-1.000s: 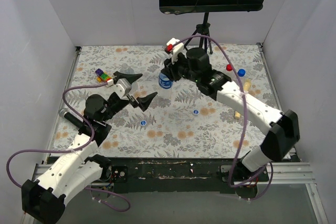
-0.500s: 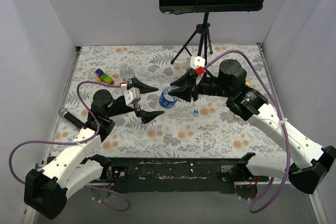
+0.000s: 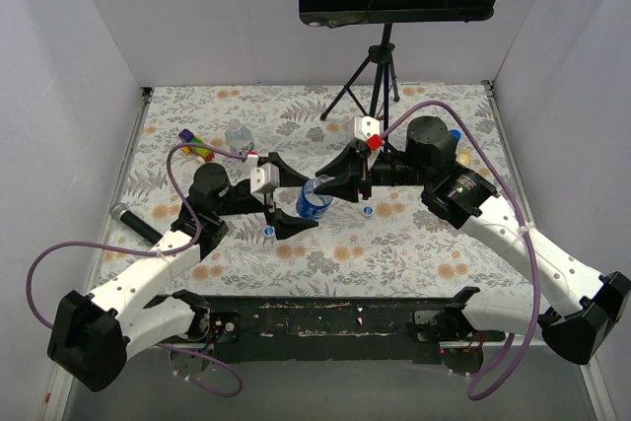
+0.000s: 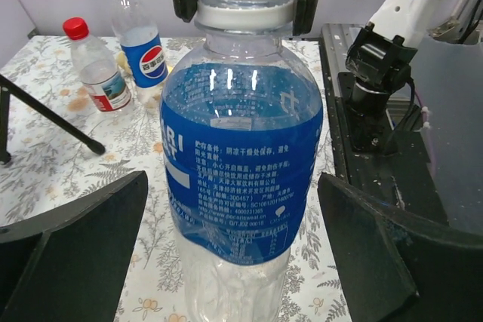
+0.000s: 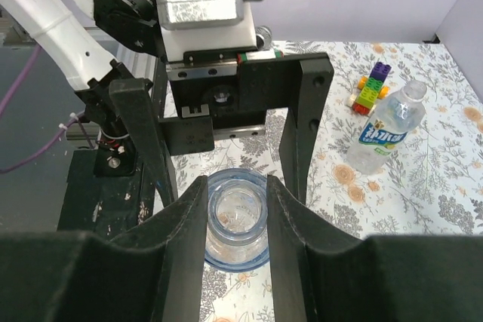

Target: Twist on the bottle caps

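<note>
A clear bottle with a blue label [image 3: 314, 202] is held up open-necked, with no cap, above the table's middle. My right gripper [image 3: 328, 182] is shut on its neck from the side; in the right wrist view [image 5: 237, 213] the two fingers press the neck rim [image 5: 237, 240]. My left gripper [image 3: 305, 195] is open and straddles the bottle's body [image 4: 241, 156]; its fingers [image 4: 75, 250] stand apart from the label on both sides. Two blue caps lie on the table, one by the left gripper [image 3: 268, 232] and one to the right of the bottle [image 3: 367, 211].
A second capless bottle [image 3: 238, 137] [image 5: 381, 132] stands at the back left beside a multicoloured toy block [image 3: 197, 146] [image 5: 370, 87]. A red-capped bottle [image 4: 94, 69] and a blue-capped logo bottle [image 4: 140, 44] stand at the back right. A tripod [image 3: 375, 76] stands at the back.
My left gripper has moved right and now straddles the bottle. My right gripper has kept hold of the neck and shifted the bottle slightly nearer.
</note>
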Motion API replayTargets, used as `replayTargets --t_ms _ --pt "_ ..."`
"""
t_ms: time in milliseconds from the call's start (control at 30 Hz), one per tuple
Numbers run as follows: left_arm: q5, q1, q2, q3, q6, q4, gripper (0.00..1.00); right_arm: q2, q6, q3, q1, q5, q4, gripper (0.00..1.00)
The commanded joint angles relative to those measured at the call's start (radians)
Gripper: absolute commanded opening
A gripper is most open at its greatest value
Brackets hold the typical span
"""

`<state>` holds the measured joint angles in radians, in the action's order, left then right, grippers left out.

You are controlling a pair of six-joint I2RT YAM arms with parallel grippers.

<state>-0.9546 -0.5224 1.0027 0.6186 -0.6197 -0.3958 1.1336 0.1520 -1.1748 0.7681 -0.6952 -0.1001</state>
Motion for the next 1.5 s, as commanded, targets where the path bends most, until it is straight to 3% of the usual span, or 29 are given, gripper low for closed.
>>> replayTargets --t_ms 0,233,467,633,767,900,1067,1167,1333,1467 --pt "-0.029 -0.025 0.017 0.047 -0.028 -0.017 0.93 -0.017 -0.019 -0.002 0.003 -0.043 0.077 0.01" --pt "-0.021 -0.034 0.024 0.049 -0.029 -0.015 0.82 -0.02 -0.022 0.003 0.005 -0.056 0.085 0.01" --pt "0.005 -0.036 0.016 0.049 -0.018 -0.005 0.59 -0.026 -0.025 0.01 0.005 -0.044 0.083 0.02" --pt "0.056 -0.034 0.005 0.052 0.005 0.021 0.56 -0.035 -0.031 0.006 0.005 -0.006 0.065 0.37" --pt "0.155 -0.036 0.005 0.07 0.018 0.072 0.55 -0.052 -0.032 -0.012 0.003 0.091 0.017 0.56" --pt "0.351 -0.036 0.013 0.099 0.026 0.146 0.52 -0.058 -0.043 -0.062 0.003 0.277 -0.097 0.71" --pt "0.731 -0.034 0.019 0.118 -0.008 0.198 0.48 -0.017 -0.092 -0.127 -0.006 0.521 -0.281 0.8" --pt "0.885 -0.034 0.008 0.116 -0.017 0.207 0.48 0.041 -0.14 -0.149 -0.035 0.632 -0.407 0.83" --pt "0.939 -0.034 -0.024 0.104 -0.008 0.193 0.49 0.164 -0.252 -0.151 -0.113 0.729 -0.593 0.87" --pt "0.973 -0.034 -0.036 0.102 -0.002 0.192 0.49 0.239 -0.255 -0.138 -0.116 0.709 -0.61 0.91"
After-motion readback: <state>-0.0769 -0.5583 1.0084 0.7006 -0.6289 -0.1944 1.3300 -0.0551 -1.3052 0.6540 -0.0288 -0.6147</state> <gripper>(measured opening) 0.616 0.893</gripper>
